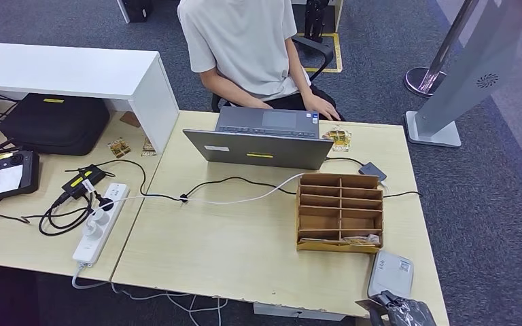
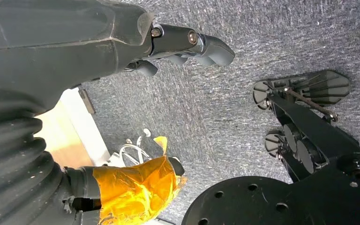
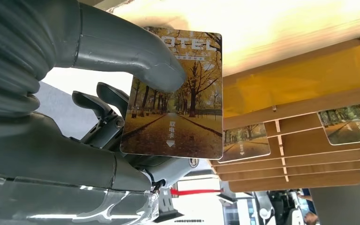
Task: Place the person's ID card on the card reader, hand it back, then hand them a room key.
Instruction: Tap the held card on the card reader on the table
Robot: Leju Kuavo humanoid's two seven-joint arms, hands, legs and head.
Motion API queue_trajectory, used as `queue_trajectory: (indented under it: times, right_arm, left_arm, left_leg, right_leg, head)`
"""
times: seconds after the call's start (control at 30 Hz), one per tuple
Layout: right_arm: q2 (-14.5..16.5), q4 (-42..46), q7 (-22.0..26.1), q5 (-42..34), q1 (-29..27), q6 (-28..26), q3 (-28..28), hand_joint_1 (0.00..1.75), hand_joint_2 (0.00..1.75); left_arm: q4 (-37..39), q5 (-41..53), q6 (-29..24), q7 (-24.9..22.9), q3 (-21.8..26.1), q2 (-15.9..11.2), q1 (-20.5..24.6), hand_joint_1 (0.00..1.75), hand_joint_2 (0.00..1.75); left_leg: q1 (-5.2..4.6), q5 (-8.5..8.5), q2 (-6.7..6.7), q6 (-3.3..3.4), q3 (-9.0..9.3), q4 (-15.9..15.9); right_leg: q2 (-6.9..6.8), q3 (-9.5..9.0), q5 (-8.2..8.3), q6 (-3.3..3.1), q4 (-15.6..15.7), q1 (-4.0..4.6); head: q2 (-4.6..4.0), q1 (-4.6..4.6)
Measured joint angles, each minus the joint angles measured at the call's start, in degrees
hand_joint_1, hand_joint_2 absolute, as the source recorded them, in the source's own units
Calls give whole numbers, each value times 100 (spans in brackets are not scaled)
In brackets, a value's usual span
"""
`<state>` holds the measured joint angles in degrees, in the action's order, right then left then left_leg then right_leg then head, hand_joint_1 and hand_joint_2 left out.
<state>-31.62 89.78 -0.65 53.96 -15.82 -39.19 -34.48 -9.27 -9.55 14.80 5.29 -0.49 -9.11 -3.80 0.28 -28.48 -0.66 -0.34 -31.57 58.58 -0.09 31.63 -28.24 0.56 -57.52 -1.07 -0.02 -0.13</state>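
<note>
Room key in hand, handover left.

The right hand (image 3: 122,108) grasps the autumn-tree printed hotel key card (image 3: 176,93) near the brown cardboard slot rack (image 1: 340,212); the left hand (image 2: 168,47) hangs with nothing in it, fingers loosely apart. I judge only giving it to the seated person (image 1: 245,47) remains.

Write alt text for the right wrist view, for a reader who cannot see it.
The right robot hand pinches a hotel room key card, printed with a tree-lined autumn path, under its grey thumb. Behind it stands a wooden slotted card holder with similar cards sticking out of its slots.
</note>
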Motion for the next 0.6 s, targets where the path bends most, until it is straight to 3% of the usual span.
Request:
queue_trajectory:
  times: [0.23,0.6]
  right_arm:
    - [14,69,82,257,-15,-28,138,175,175]
    - [311,76,813,165,212,-44,1524,175,175]
  left_arm:
    - [0,7,13,0,-26,-19,0,0,175]
    - [0,33,48,0,-139,-71,7,0,175]
  left_leg:
    - [0,0,0,0,-1,0]
    - [-1,4,0,1,1,2]
  right_leg:
    - [0,-1,0,0,0,0]
    - [0,-2,3,1,0,-1]
  head:
    - [0,0]
    - [0,1]
